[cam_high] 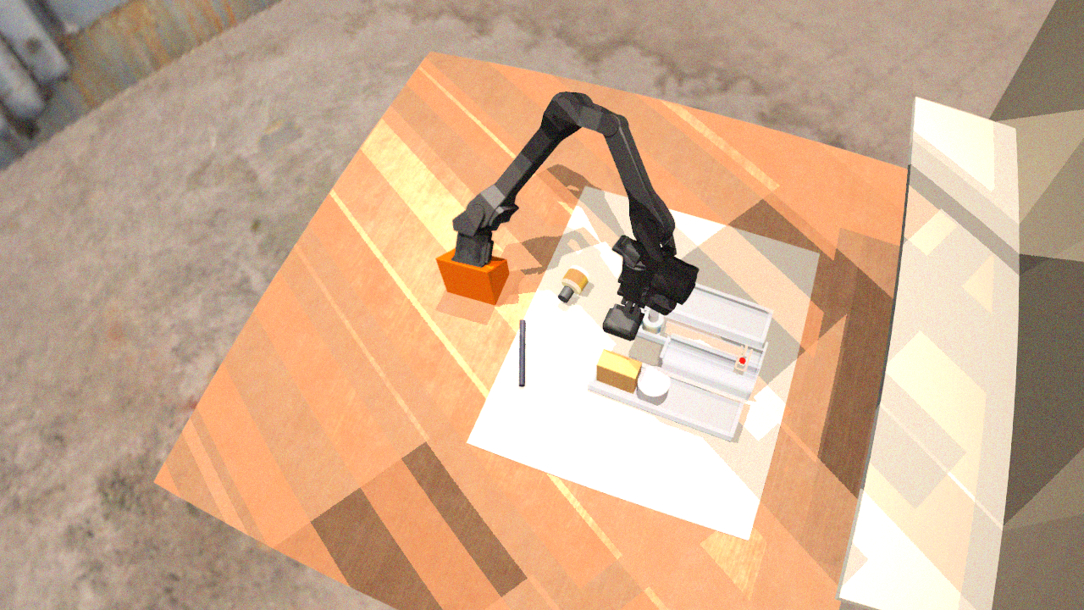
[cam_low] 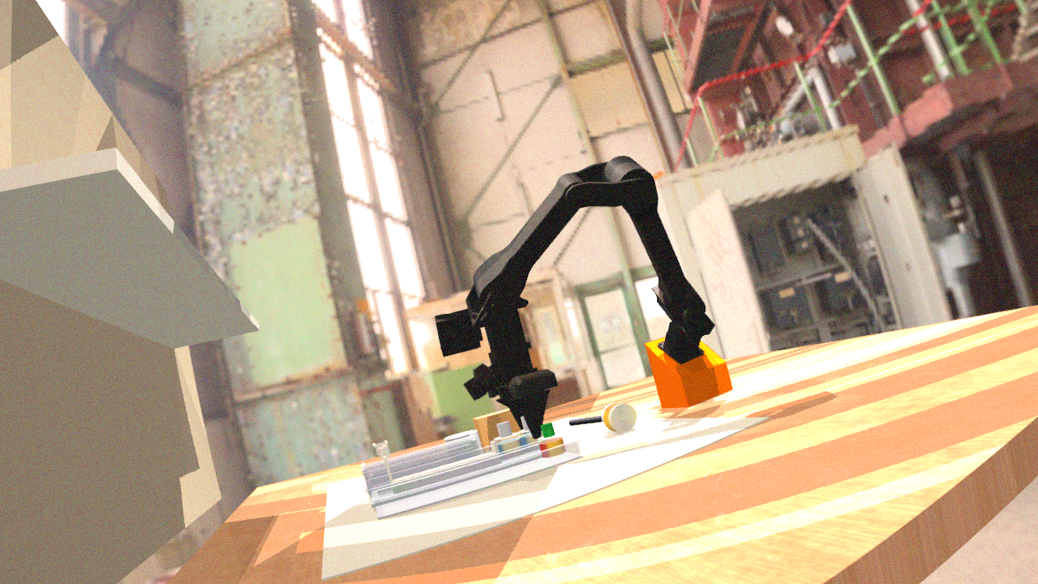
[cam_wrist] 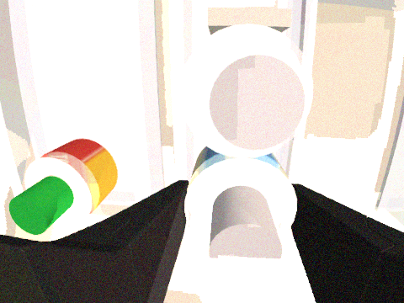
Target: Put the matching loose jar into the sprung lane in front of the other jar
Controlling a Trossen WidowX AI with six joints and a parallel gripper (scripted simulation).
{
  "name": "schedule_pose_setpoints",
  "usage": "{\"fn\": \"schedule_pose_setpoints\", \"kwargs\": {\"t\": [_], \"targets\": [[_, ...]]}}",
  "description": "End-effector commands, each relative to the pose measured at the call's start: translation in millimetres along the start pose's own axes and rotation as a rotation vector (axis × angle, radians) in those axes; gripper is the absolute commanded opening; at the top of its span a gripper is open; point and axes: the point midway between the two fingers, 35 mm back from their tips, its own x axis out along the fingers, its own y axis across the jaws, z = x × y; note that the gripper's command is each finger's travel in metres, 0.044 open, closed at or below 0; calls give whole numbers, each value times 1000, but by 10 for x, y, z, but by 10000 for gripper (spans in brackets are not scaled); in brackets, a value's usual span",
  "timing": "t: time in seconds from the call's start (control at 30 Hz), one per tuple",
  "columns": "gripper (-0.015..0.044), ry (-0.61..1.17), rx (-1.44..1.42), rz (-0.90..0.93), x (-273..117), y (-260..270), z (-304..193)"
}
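My gripper [cam_wrist: 237,192] [cam_low: 535,435] is shut on a jar [cam_wrist: 241,173] with a white shoulder, grey knob and blue band. Directly beyond it in the wrist view, a jar [cam_wrist: 257,105] [cam_high: 652,324] [cam_low: 503,441] with the same grey knob and white shoulder stands in the sprung lane [cam_high: 700,371]. The two jars look touching or nearly so, in line with the lane. The exterior view shows them at about the same height. The fingers hide the held jar's sides. The front stop and the held jar's base are not visible, so floor contact cannot be told.
A jar with a green knob [cam_wrist: 42,206] [cam_low: 546,430] stands in the neighbouring lane. An orange block [cam_high: 617,371] and a white round tub [cam_high: 653,384] stand at the other side lane. A yellow-banded jar [cam_high: 575,280] [cam_low: 619,417] lies nearer the base, and a dark rod [cam_high: 522,352] lies on the mat.
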Motion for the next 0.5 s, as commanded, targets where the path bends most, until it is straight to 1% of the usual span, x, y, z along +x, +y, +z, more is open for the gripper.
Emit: {"fn": "schedule_pose_setpoints", "kwargs": {"t": [0.0, 0.47], "targets": [[0, -6, -3, 6, 1, 10, 4], [0, -6, -3, 6, 1, 9, -20]]}}
